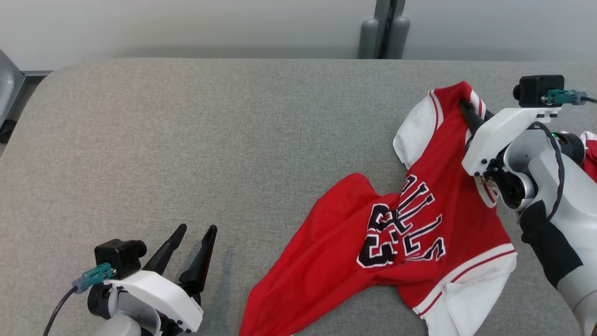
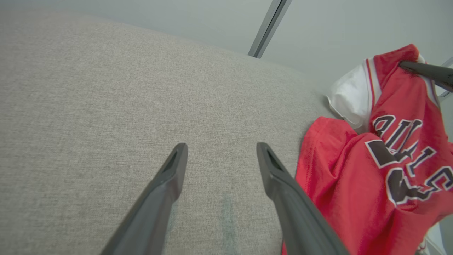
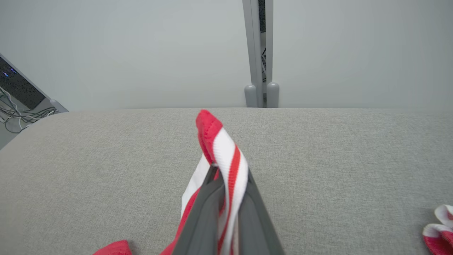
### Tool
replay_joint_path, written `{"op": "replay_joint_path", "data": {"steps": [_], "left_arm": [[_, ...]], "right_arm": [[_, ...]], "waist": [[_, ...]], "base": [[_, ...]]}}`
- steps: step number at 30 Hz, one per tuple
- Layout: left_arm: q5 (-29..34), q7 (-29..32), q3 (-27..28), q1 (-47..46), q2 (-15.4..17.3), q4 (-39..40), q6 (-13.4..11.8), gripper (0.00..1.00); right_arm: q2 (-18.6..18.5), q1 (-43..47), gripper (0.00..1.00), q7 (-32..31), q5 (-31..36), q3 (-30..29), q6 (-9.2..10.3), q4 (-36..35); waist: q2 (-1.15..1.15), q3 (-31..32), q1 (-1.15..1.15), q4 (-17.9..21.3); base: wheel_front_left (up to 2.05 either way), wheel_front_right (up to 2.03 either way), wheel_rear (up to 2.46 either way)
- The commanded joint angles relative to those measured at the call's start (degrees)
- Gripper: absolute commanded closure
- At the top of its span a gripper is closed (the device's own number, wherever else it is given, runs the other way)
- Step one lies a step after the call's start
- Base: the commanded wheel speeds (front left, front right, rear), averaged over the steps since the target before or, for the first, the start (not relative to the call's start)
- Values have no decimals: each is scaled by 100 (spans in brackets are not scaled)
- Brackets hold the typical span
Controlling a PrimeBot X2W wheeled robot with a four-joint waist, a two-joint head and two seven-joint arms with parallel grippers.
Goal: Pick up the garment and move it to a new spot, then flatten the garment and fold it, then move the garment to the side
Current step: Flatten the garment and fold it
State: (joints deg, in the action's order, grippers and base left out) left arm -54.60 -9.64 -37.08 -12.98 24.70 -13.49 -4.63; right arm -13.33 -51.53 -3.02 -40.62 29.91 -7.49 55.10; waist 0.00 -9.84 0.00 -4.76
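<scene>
The left hand hovers over the grey desk, fingers spread wide. Just beside it the red jersey lies rumpled, its top edge pinched up by the right hand.

There is one red basketball jersey with two white sleeves, and it has one big black number and one word on it. There are two grippers, the left gripper and the right gripper, and each one has two long dark fingers, one black camera box and one green plug. There is one big grey table, and two round grey posts stand behind it
</scene>
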Motion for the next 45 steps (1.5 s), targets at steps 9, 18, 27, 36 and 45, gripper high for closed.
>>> {"op": "replay_joint_path", "data": {"steps": [9,18,27,36,45], "left_arm": [[173,-54,40,-440,126,186,97,0],[253,-98,19,-710,128,112,226,0],[227,-145,-21,-646,74,-60,219,0],[113,-208,61,-261,121,-77,-13,0],[114,-160,100,-85,239,85,-199,0]], "right_arm": [[-208,-796,100,1224,-113,-360,-1,445],[-459,-1670,100,1753,244,-815,-1,1572],[-212,-1277,0,1716,387,-1011,-1,1862],[32,-534,0,1733,247,-625,-1,1143],[-57,501,0,1817,-117,-248,-1,-303]], "waist": [[0,-823,0,-28],[0,-1328,0,-260],[0,-948,0,-148],[0,-37,0,467],[0,465,0,993]], "base": [[0,0,0],[0,0,0],[0,0,0],[0,0,0],[0,0,0]]}}
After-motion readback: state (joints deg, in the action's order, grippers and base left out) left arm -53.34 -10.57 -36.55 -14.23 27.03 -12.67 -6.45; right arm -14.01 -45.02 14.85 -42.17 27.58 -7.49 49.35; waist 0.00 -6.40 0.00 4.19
